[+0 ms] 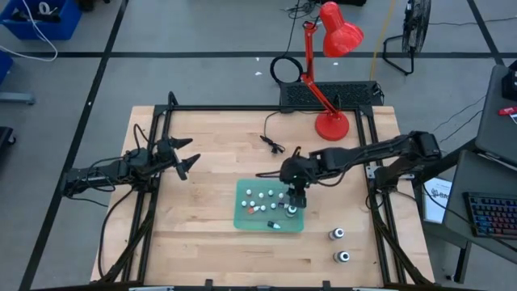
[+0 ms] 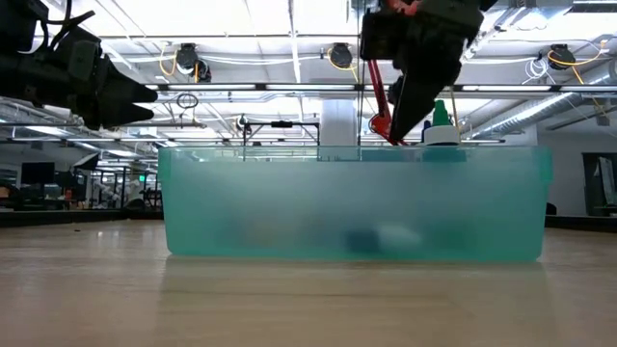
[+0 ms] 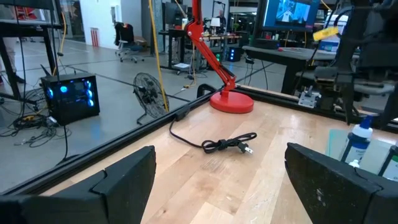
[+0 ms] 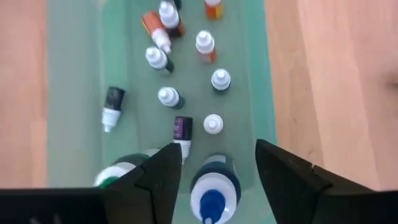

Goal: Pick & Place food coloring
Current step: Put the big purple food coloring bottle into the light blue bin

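A translucent green tray [image 1: 239, 218] sits on the wooden table, and several tiny white-capped food coloring bottles [image 4: 169, 96] lie or stand inside it. Two larger dark bottles also stand in the tray, one blue-tipped [image 4: 214, 186] and one green-topped [image 4: 118, 174]. My right gripper [image 4: 216, 146] hangs open above the tray, its fingers on either side of the blue-tipped bottle with a gap at each side. In the high view it [image 1: 296, 198] is over the tray's right part. Two more larger bottles [image 1: 336, 234] [image 1: 343, 257] stand on the table to the tray's right. My left gripper [image 1: 187, 159] waits open at the table's left.
A red desk lamp [image 1: 331, 121] stands at the far right of the table. Its black cord with plug [image 1: 273, 144] lies on the wood beyond the tray. A black metal frame [image 1: 242, 108] borders the table. Bare wood lies between my left gripper and the tray.
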Available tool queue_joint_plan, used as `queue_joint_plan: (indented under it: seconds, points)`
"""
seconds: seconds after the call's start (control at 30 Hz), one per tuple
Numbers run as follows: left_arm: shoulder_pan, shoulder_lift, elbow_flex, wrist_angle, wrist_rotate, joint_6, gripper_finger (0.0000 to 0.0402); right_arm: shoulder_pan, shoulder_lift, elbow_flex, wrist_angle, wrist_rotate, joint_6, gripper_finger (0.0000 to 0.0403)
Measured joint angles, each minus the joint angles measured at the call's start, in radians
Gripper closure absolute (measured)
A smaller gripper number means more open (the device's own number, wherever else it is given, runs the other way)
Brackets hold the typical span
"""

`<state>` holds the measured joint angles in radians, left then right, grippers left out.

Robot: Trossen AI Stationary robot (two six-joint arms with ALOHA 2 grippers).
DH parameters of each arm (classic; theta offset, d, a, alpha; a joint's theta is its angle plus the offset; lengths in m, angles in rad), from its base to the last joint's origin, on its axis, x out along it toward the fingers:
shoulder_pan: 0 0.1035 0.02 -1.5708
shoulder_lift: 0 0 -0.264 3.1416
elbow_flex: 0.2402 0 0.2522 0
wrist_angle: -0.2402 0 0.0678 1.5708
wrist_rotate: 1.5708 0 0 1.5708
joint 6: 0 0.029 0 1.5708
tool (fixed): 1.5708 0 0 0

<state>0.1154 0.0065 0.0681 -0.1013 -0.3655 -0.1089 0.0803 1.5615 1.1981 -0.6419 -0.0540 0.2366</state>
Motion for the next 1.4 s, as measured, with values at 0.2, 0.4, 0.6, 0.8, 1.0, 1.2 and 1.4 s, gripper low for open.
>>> queue_joint_plan:
  seconds: [0.2, 0.4, 0.6, 0.8, 1.0, 1.2, 1.4]
  points:
    - [0.0, 0.0, 0.0, 0.0, 0.0, 0.0, 0.0048, 0.005, -0.107, 0.001, -0.023, -0.072, 0.158, 0.0212]
    - [0.0, 0.0, 0.0, 0.0, 0.0, 0.0, 0.0048, 0.125, -0.222, 0.002, -0.167, -0.22, 0.625, 0.0216]
    - [0.0, 0.0, 0.0, 0.0, 0.0, 0.0, 0.0048, 0.312, -0.241, 0.002, -0.382, -0.208, 1.064, 0.0216]
    - [0.0, 0.0, 0.0, 0.0, 0.0, 0.0, 0.0048, 0.452, -0.237, 0.001, -0.429, -0.136, 1.289, 0.0216]
    - [0.0, 0.0, 0.0, 0.0, 0.0, 0.0, 0.0048, 0.521, -0.201, -0.013, -0.446, -0.133, 1.393, 0.0216]
    - [0.0, 0.0, 0.0, 0.0, 0.0, 0.0, 0.0048, 0.552, -0.172, -0.076, -0.388, -0.158, 1.402, 0.0216]
    - [0.0, 0.0, 0.0, 0.0, 0.0, 0.0, 0.0048, 0.559, -0.172, -0.194, -0.205, -0.16, 1.402, 0.0216]
